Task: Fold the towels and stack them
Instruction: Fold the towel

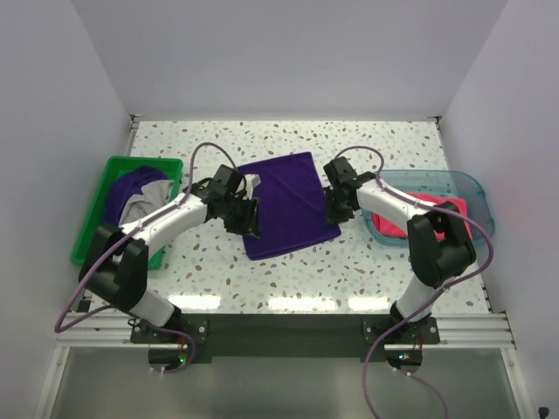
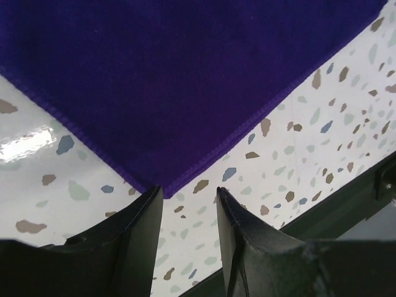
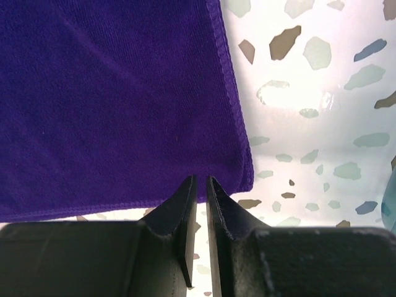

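Two grippers sit at the sides of the purple towel [image 1: 288,205], which lies flat in the middle of the table [image 1: 376,271]. The left gripper [image 2: 189,197] is open with a clear gap and holds nothing. The towel's corner is just in front of its tips. The right gripper [image 3: 201,180] is almost closed, with only a thin slit between its tips. It is right at the towel's edge, near another corner. I cannot tell if any cloth is pinched in it.

What could go wrong? The left gripper may close on air or slide over the corner, because the cloth is thin and flat on the table. If only one side gets caught, the fold would come out crooked. The right gripper may be too closed to take the edge in, and could just push the cloth into wrinkles.

More towels [image 1: 140,190] are in the green bin [image 1: 94,223]. The pink towel [image 1: 395,229] lies in the teal tray [image 1: 476,188].
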{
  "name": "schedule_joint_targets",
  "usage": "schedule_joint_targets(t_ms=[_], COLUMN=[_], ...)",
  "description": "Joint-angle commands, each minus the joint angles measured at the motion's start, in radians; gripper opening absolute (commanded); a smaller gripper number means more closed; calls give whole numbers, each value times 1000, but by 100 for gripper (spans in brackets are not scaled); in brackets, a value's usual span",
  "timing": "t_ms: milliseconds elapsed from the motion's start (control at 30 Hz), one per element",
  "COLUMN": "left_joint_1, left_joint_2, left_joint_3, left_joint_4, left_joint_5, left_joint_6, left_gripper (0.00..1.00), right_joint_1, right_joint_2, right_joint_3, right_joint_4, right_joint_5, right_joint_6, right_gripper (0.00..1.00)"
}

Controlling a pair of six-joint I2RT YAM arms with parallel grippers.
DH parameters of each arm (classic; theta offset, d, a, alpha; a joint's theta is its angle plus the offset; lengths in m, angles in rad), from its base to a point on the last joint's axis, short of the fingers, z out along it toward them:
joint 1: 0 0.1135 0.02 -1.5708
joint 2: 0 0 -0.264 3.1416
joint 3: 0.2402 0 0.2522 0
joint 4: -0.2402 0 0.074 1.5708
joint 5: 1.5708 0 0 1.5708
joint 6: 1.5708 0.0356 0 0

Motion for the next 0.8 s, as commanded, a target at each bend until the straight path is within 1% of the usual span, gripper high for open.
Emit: schedule_joint_targets(t_ms=[0, 133, 300, 367, 500, 600, 633, 700, 733, 767], left_joint_1=[-25, -41, -42, -42, -41, -42, -42, -42, -41, -42], left_joint_2=[86, 176, 192, 174, 80, 25, -15, -55, -86, -99], left_joint_3=[10, -18, -93, -151, -271, -320, -329, -346, -343, -337], left_joint_4=[56, 65, 24, 6, -51, -94, -103, -128, -137, -145], left_joint_5=[29, 12, -26, -46, -63, -60, -48, -40, -40, -37], left_joint_6=[30, 53, 60, 64, 58, 39, 31, 19, 15, 15], left_gripper=[45, 44, 41, 40, 40, 39, 39, 39, 40, 43], right_joint_1=[4, 2, 2, 5, 44, 109, 143, 163, 166, 166], right_joint_2=[26, 68, 74, 63, 13, -53, -75, -115, -165, -185], right_joint_3=[-15, -42, -86, -106, -183, -233, -243, -256, -258, -246], right_joint_4=[47, 50, 9, -28, -105, -154, -167, -210, -227, -237], right_joint_5=[20, 34, 40, 22, -9, -45, -47, -55, -58, -58], right_joint_6=[1, 1, 15, 20, 17, 34, 40, 54, 57, 54], right_gripper=[15, 15, 15, 16, 17, 18, 18, 19, 19, 20])
